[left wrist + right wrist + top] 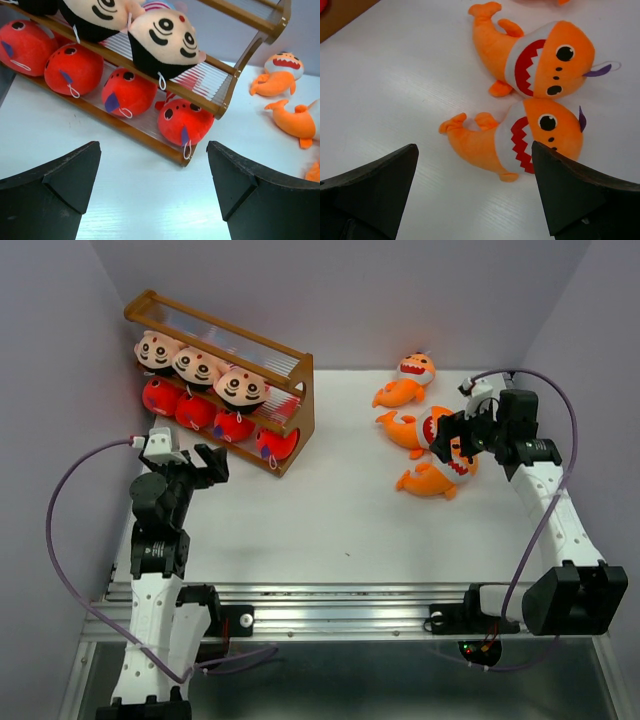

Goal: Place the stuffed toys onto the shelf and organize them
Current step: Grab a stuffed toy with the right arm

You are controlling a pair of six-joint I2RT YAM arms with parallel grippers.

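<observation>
Fingers (370,195) of the right end effector (475,149) stood wide apart, gripping nothing, poised over the nearest orange shark (512,137). That toy lay on the table (395,75) with its long axis running across the gap, tail toward one finger and head toward the other, so a wrist turn seemed needed to close across its body. A second orange shark (540,60) lay just beyond, head against head, and a third orange shark (405,380) farther off. The left end effector (152,150), also apart and unladen, faced the shelf (305,405), where boys (198,365) lined the middle tier and red sharks (195,410) the lower. The right arm was plainly nearer the loose toys.
</observation>
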